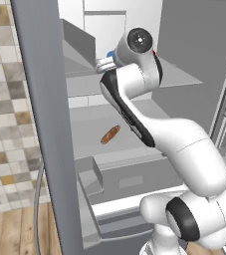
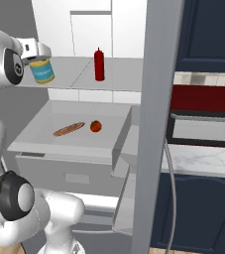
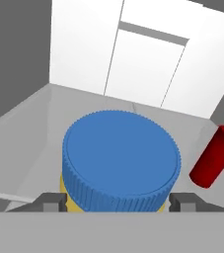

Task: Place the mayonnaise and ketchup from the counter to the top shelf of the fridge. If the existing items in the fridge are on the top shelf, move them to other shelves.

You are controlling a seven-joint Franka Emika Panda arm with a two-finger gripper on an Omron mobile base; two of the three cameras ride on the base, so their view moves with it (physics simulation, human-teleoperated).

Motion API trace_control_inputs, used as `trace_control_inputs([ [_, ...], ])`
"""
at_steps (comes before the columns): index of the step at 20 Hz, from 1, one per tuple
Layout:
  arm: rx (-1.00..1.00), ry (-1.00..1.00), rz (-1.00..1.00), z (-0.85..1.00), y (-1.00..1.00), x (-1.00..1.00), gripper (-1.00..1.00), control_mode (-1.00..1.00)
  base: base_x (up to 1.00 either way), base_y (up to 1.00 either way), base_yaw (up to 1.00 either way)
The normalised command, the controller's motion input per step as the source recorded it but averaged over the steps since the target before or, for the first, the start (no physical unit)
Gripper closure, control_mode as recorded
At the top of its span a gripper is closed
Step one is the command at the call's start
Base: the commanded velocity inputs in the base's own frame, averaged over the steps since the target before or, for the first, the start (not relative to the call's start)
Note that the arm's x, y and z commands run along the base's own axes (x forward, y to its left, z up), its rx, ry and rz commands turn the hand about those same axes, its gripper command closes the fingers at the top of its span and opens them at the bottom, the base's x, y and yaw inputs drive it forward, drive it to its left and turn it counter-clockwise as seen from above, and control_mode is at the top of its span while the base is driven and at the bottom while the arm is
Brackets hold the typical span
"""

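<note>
Left base view: arm reaches up into the fridge (image 1: pixel 50 124), wrist at top-shelf height. Pincer itself hidden behind the wrist joint; just a sliver of blue lid of the mayo (image 1: pixel 110 54) peeks out beside it. Well below the pincer a brown loaf (image 1: pixel 110 134) lies on a lower shelf.

Right base view: pincer (image 2: pixel 40 60) is at the left end of the top shelf (image 2: pixel 119 82), w/ the mayo (image 2: pixel 42 71) hanging right under it, jar tilted a bit, teal label facing out. Jar's base looks level w/ the shelf's near edge; can't tell if it touches. Ketchup (image 2: pixel 99 64) stands upright on the same shelf, to the pincer's right and further back, well apart from the jar. Below the pincer, on the lower shelf, the loaf (image 2: pixel 69 129) and a red ball (image 2: pixel 95 126) lie near each other, not touching. Far right of the pincer, outside the fridge, a strip of marbled tabletop (image 2: pixel 203 162) over navy fronts.

Hand view: the mayo's blue ribbed lid (image 3: pixel 121 160) sits straight ahead of the pincer (image 3: pixel 116 201), yellow body edge under it. One fingertip (image 3: pixel 52 200) on each side of the jar, right against it – pincer clamped on the mayo. Ketchup (image 3: pixel 214 155) off to the right, leaning in this tilted view. White back wall beyond, grey shelf below.
</note>
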Motion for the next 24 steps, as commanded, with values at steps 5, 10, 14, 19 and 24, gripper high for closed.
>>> trace_control_inputs([
  [5,0.01,0.0,0.0,-0.39,0.0,0.42,1.0,-1.0,0.0,0.0,0.0],
  [10,0.0,0.0,0.0,-0.15,0.0,0.41,1.0,-1.0,0.0,0.0,0.0],
  [14,0.0,-0.04,0.0,-0.07,0.0,0.27,1.0,-1.0,0.0,0.0,0.0],
  [19,0.0,-0.06,0.0,0.0,0.0,0.34,1.0,-1.0,0.0,0.0,0.0],
  [24,0.0,-0.05,0.0,0.0,0.0,0.25,1.0,-1.0,0.0,0.0,0.0],
])
